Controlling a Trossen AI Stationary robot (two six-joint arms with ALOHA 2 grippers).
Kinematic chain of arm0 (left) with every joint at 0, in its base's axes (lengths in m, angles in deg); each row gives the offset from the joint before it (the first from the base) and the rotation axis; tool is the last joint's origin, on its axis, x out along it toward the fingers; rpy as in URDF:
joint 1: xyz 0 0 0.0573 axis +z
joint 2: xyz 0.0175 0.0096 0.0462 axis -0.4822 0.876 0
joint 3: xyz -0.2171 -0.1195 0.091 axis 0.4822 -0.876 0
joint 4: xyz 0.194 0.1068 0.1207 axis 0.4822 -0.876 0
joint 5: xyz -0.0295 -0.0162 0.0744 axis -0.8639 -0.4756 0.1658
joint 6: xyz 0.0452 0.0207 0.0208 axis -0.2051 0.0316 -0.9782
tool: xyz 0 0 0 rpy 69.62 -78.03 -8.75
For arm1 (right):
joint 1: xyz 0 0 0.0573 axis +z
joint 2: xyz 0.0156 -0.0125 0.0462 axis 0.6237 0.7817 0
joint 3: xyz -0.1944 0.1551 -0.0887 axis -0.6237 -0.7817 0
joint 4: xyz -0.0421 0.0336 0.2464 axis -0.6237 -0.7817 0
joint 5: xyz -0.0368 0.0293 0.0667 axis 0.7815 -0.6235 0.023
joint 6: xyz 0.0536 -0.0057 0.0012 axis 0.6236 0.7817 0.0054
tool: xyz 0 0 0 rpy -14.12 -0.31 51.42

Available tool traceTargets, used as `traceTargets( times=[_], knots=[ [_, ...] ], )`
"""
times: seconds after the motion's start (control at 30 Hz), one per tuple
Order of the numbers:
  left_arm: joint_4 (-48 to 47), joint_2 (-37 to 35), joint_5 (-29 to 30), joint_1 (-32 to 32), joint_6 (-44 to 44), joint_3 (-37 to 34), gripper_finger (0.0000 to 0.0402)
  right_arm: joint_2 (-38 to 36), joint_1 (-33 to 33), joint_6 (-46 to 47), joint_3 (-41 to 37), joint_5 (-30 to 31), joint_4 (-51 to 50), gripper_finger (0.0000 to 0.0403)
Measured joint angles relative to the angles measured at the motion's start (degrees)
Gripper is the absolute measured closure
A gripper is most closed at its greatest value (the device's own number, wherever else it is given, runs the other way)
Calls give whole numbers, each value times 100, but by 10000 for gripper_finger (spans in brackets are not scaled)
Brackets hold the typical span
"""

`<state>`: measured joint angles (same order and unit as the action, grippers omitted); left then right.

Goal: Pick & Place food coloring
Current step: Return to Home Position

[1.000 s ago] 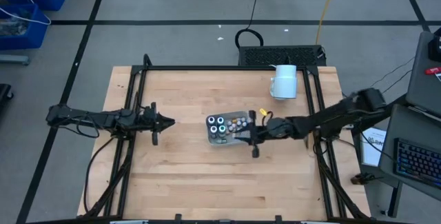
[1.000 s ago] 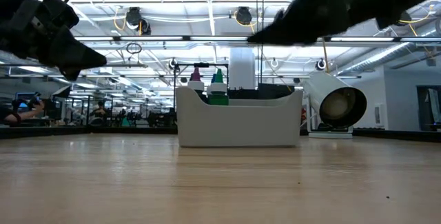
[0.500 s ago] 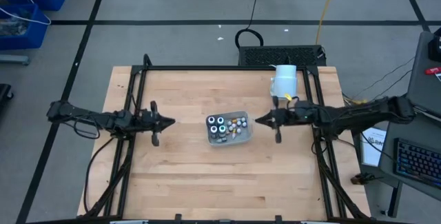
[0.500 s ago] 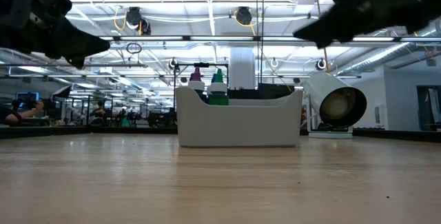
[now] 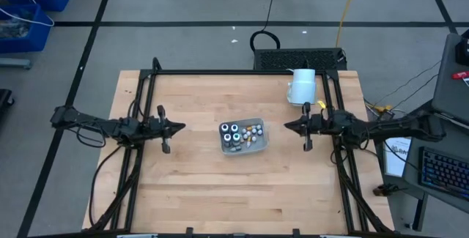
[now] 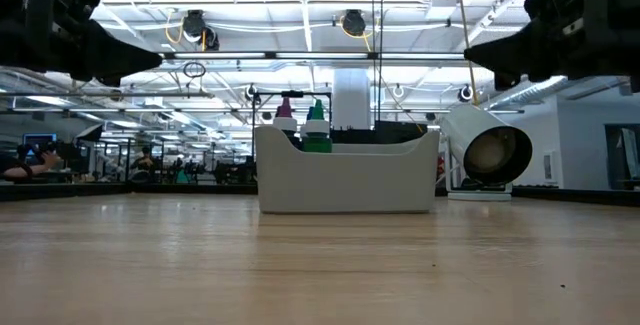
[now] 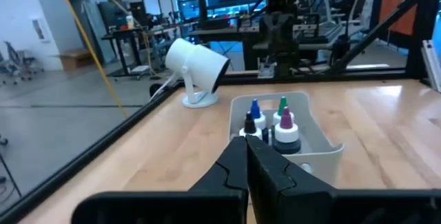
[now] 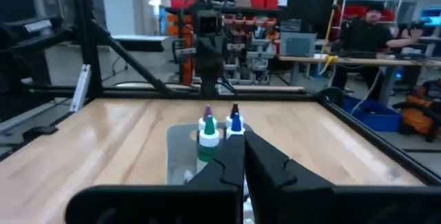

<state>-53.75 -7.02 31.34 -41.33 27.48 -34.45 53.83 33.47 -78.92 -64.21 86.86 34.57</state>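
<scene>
Pale wood forms the table point(image 5: 220, 187), and near its middle stands one grey-white tray point(image 5: 256, 149) that holds the food coloring point(image 5: 229, 137). From above I count four dark round jars point(image 5: 234, 127) with light tops in the left part of the tray. The tiny bottles point(image 5: 253, 130) crowd its right part, too small and too close together to count. The left wrist view shows four pointed caps point(image 7: 254, 105) above the rim: blue, green, purple and black. The low view shows only two, purple and green, because the tray wall hides the rest. One white cylinder point(image 5: 301, 86) sits at the far right of the table. Of the two arms, the left gripper point(image 5: 180, 127) hangs left of the tray and the right gripper point(image 5: 286, 127) right of it, both well apart from it. Each has its two fingers pressed together and grasps nothing. In the low view the top edge cuts off both arms.
</scene>
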Motion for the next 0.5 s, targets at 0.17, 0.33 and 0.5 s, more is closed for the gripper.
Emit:
traceTargets(
  times=[0.17,0.33,0.5],
  knots=[
    [28,-8,311,-51,-83,2,396,-480,-401,263,-364,-469,26,403],
    [-7,-8,415,-51,-186,4,397,-716,-538,253,-362,-494,-435,403],
    [-5,-8,604,-68,-210,4,398,-1079,-532,145,-369,-697,-474,403]
  ],
)
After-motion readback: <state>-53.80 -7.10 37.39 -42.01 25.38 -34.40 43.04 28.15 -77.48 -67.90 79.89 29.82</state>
